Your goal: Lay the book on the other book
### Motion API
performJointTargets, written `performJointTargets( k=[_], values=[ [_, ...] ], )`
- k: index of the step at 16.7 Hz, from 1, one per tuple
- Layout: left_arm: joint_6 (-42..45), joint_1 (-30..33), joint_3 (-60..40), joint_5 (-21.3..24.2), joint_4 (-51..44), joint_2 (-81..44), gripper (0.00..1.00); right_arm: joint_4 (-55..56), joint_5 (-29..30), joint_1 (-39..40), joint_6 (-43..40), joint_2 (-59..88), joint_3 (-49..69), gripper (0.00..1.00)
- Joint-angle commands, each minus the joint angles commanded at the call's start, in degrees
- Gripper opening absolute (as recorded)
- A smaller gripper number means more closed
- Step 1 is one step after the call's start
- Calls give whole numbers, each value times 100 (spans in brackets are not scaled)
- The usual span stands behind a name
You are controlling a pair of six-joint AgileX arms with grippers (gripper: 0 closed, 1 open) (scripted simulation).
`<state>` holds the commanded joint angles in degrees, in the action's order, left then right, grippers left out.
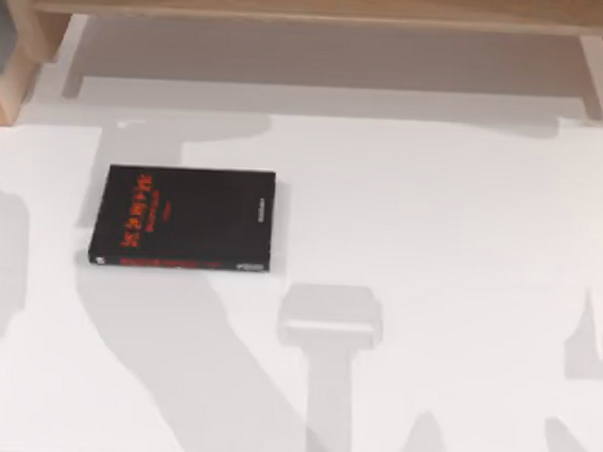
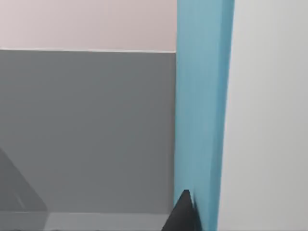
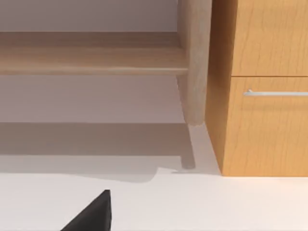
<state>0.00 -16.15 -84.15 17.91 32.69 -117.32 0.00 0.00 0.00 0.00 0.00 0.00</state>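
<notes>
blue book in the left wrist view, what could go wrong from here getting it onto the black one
1. The blue book stands on edge by the left gripper's dark fingertip; if the grip is only on that edge, it may swing or slip.
2. The black book lies loose on the white table, left of centre; a hard or skewed landing could push it or leave the blue book overhanging.

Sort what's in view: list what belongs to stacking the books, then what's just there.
Job:
black book, flat on the table's left half
blue book, close up in the left wrist view

Just there:
table
wooden shelf at the far edge
wooden cabinet with a drawer handle
</notes>
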Motion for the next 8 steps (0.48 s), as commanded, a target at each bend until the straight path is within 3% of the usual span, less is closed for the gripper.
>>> performJointTargets(
  k=[8],
  values=[
    [8, 10, 122, 35, -100, 223, 0, 0, 0, 0, 0, 0, 0, 100]
  ],
)
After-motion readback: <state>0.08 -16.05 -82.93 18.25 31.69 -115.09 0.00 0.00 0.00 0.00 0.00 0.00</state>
